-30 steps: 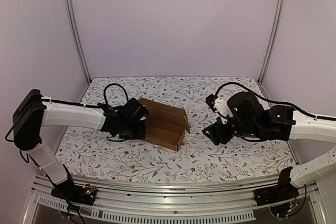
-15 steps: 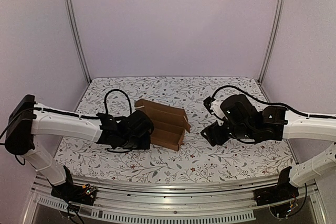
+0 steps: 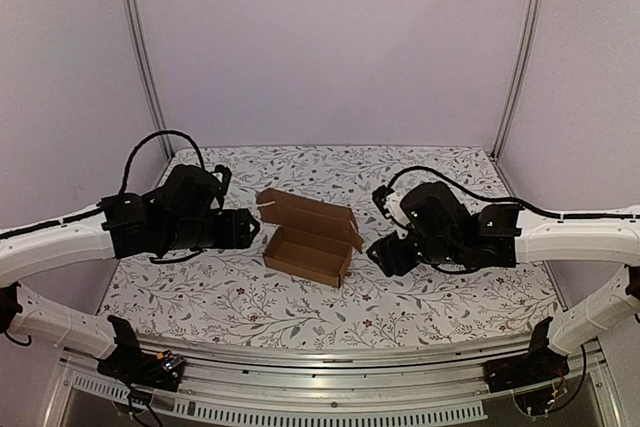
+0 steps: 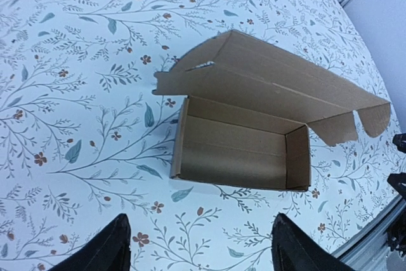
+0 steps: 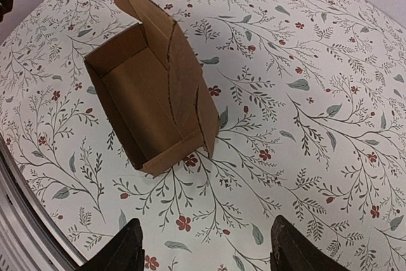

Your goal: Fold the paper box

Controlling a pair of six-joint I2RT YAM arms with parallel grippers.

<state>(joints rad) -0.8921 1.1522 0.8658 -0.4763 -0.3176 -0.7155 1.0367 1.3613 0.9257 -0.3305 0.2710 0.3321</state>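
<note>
Flowered cloth (image 3: pixel 430 309), lilac walls (image 3: pixel 330 47); paper box (image 3: pixel 303 249) lies open, seemingly untouched; left jaws, right jaws spread.

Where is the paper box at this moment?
Seen from above, the paper box lies open near the middle of the table, between the left fingers and the right fingers, touching neither.

The paper box (image 5: pixel 136 103) lies open-topped on the floral bench (image 5: pixel 317 93), lid flap (image 5: pixel 184 87) raised (end tabs untucked). The right hand (image 5: pixel 203 255) hovers clear of it, fingers spread, nothing gripped.
</note>
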